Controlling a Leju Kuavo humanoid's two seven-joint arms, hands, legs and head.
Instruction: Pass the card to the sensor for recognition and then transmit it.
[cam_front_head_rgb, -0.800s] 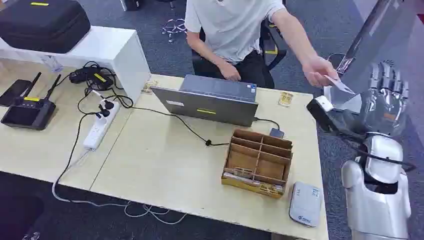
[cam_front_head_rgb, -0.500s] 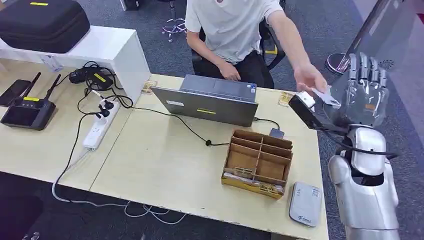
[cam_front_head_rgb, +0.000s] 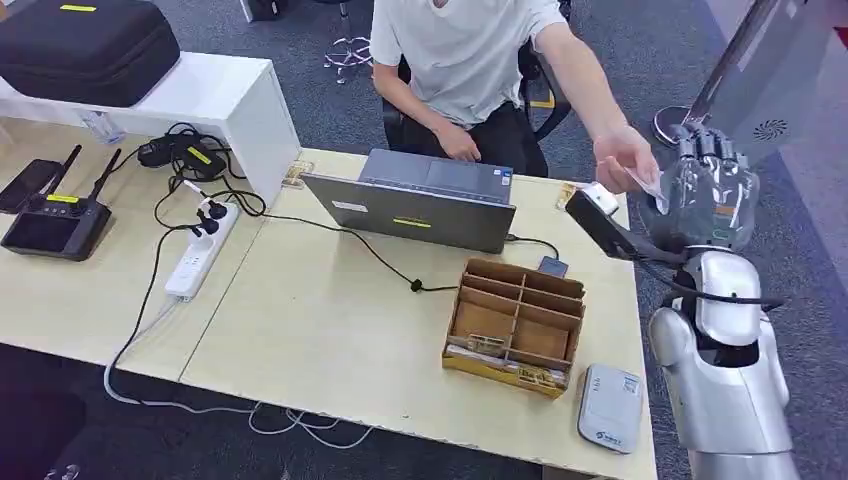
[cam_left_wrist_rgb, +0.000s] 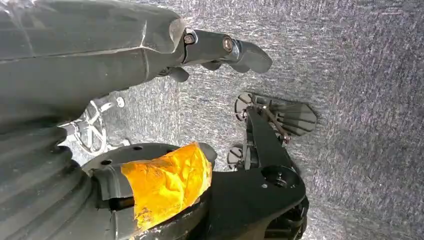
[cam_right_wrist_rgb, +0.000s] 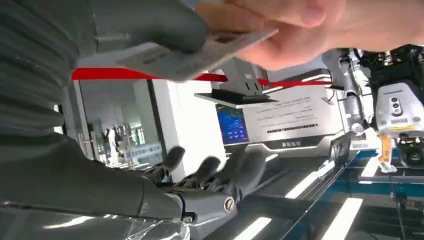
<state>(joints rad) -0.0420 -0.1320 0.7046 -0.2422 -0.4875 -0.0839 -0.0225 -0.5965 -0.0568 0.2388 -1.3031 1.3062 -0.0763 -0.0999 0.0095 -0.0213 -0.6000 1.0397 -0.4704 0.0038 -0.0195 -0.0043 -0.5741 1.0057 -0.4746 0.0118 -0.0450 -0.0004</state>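
A person seated behind the table holds out a white card (cam_front_head_rgb: 650, 185) in one hand (cam_front_head_rgb: 622, 158). My right hand (cam_front_head_rgb: 705, 195) is raised beside the table's far right corner, palm toward that card. In the right wrist view my thumb (cam_right_wrist_rgb: 150, 25) lies against the card (cam_right_wrist_rgb: 200, 52), which the person's fingers (cam_right_wrist_rgb: 300, 30) still pinch. My other fingers (cam_right_wrist_rgb: 215, 170) are spread well away from it. A grey-white card sensor (cam_front_head_rgb: 610, 405) lies flat at the table's near right corner. My left hand (cam_left_wrist_rgb: 125, 50) hangs over the carpet, holding nothing.
A cardboard divider box (cam_front_head_rgb: 517, 325) stands in front of the sensor's side of the table, and a grey laptop (cam_front_head_rgb: 420, 200) behind it. A power strip (cam_front_head_rgb: 200, 255) with cables, a controller (cam_front_head_rgb: 55, 225) and a white cabinet (cam_front_head_rgb: 200, 100) are at the left.
My right hand has moved left toward the person's hand. The card now meets my thumb.
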